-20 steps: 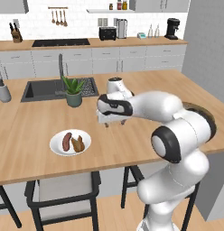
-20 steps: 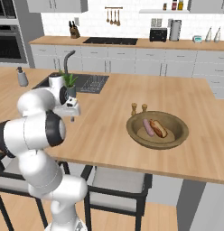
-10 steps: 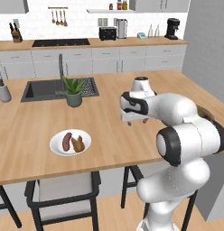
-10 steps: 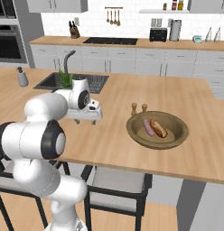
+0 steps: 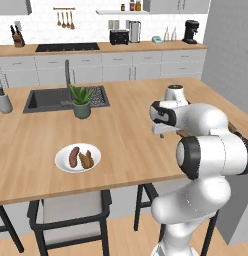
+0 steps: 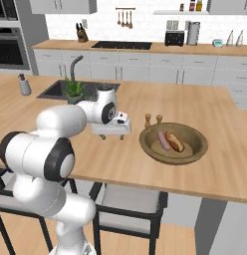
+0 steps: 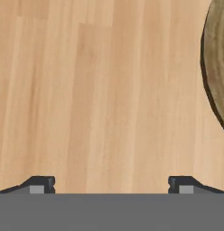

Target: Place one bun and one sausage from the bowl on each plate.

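- At the far left of the wooden counter (image 5: 126, 130) we see the white plate (image 5: 78, 158), with a reddish-brown sausage (image 5: 73, 156) and a golden-brown bun (image 5: 86, 159) lying side by side on it, touching or nearly so.
- Behind the plate stands a small potted plant (image 5: 81, 102), just in front of the dark sink (image 5: 48, 98).
- Moving right, we find our gripper (image 6: 112, 135) hanging over bare counter between the plate and the bowl, pointing down at the wood.
- In the hand view its two fingertips (image 7: 40, 184) stand far apart, as wide as they go, and we see nothing between them but the counter boards: the claw holds nothing.
- Just right of the gripper, two small wooden shakers (image 6: 152, 120) stand upright at the back rim of the bowl.
- The brown wooden bowl (image 6: 174, 144) sits near the gripper; in the hand view its rim curves in at the right edge.
- Inside the bowl we see a pale pink sausage (image 6: 163, 140) and a second bun (image 6: 175, 141) lying next to each other.
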